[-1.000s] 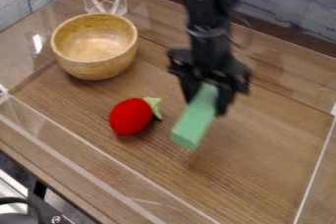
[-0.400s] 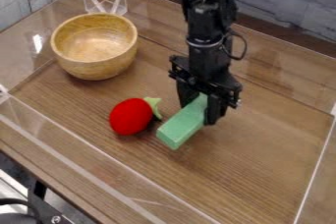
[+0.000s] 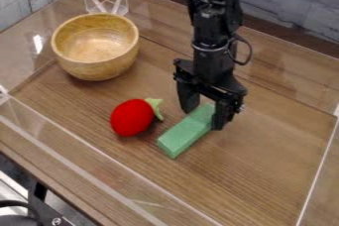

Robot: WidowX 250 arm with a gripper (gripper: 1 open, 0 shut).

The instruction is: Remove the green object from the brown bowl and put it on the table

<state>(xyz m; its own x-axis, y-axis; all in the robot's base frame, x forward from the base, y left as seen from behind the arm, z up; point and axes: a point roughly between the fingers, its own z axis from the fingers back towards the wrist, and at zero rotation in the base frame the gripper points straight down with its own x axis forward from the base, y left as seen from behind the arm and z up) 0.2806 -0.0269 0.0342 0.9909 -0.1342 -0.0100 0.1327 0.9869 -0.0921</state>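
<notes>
With the clock laid over the view and twelve at the far side, the light green, flat rectangular bar [image 3: 187, 140] lies near the middle, toward five o'clock, slanted between seven and one. It rests on the brown wood-grain table [image 3: 252, 175], out of the bowl, which is just what the job wants; I judge this spot serves because the wood gives its broad face full support. The red, rounded strawberry-like toy [image 3: 134, 117] with a small green leaf sits just beside it, toward eight o'clock, so I should lift away without swinging that way. My black robotic gripper [image 3: 208, 103] reaches in from twelve, its fingers spread wide, one on either side of the bar's far end; they squeeze nothing. Whether a fingertip still brushes the green edge I cannot tell. I think I hold them this wide so that rising will not drag or tip the bar. Farther off, between ten and eleven, stands the round, thick-walled light tan wooden bowl [image 3: 97, 72], upright and well apart from the bar. What remains, I reckon, is to rise straight up.
</notes>
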